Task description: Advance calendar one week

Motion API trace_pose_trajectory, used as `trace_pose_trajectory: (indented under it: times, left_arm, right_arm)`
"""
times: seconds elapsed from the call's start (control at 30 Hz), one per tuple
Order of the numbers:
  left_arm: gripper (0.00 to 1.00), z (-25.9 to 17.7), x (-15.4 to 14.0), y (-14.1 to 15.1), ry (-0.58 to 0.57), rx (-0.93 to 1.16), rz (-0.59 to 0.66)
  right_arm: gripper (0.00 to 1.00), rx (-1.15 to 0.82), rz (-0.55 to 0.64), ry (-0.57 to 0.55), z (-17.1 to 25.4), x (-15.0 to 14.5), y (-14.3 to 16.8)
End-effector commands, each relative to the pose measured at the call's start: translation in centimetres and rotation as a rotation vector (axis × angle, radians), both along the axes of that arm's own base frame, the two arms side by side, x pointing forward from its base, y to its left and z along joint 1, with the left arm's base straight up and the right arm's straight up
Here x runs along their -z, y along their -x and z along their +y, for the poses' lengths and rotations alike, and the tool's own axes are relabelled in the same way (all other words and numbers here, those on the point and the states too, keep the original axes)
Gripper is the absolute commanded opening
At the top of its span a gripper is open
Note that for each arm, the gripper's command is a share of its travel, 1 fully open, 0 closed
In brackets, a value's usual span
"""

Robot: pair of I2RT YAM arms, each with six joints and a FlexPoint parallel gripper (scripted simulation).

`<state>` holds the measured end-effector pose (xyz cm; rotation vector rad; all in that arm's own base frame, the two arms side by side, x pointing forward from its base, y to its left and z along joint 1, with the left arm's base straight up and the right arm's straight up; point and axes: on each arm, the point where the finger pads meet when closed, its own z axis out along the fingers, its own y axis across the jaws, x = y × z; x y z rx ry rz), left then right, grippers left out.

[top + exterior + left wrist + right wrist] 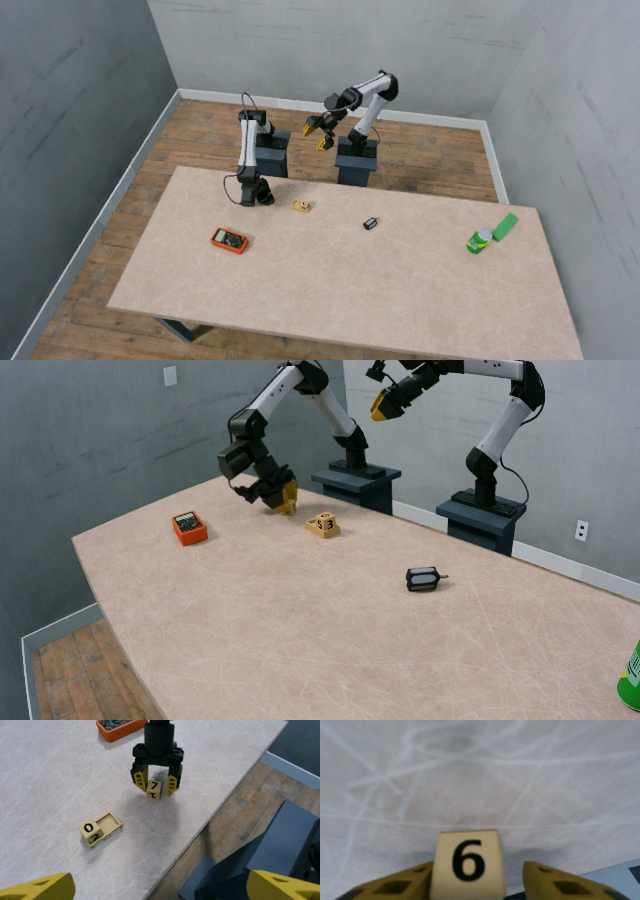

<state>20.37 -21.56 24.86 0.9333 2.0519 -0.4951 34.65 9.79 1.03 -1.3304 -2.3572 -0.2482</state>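
The tan tray (295,205) (327,534) (108,823) holds one cube (304,205) (325,523) (90,829). The left wrist view shows 0 on its top and 2 on the side facing the robot; the exterior view shows 5 and 3 on its far sides. The tray's other half is empty. The second cube (154,789) (468,866) lies on the table, 7 on top in the left wrist view and 6 facing the right wrist camera. My right gripper (288,504) (156,792) (482,868) is part open around it, one finger close beside it. My left gripper (314,138) (378,412) (161,879) is open, empty and raised.
An orange multimeter (230,240) (190,528) (121,729) lies beyond the right gripper. A small dark grey device (370,223) (422,579) lies mid-table. A green can (478,241) and a green block (505,227) are at the far end. The table edge (201,835) runs close to the loose cube.
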Motion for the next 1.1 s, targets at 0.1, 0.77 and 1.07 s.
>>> trace_pose_trajectory:
  times: [0.1,0.77,1.07]
  left_arm:
    - [1.0,-0.1,-0.5,0.0,0.013,0.0,-0.011]
    - [1.0,-0.1,-0.5,0.0,0.013,0.0,-0.011]
    - [1.0,-0.1,-0.5,0.0,0.013,0.0,-0.011]
  right_arm:
    - [0.48,0.017,-0.067,-0.01,0.3,0.1,-1.5]
    - [0.22,0.014,-0.083,-0.011,0.3,-4.9,-1.2]
    - [0.22,0.017,-0.101,-0.013,0.5,-5.6,-1.9]
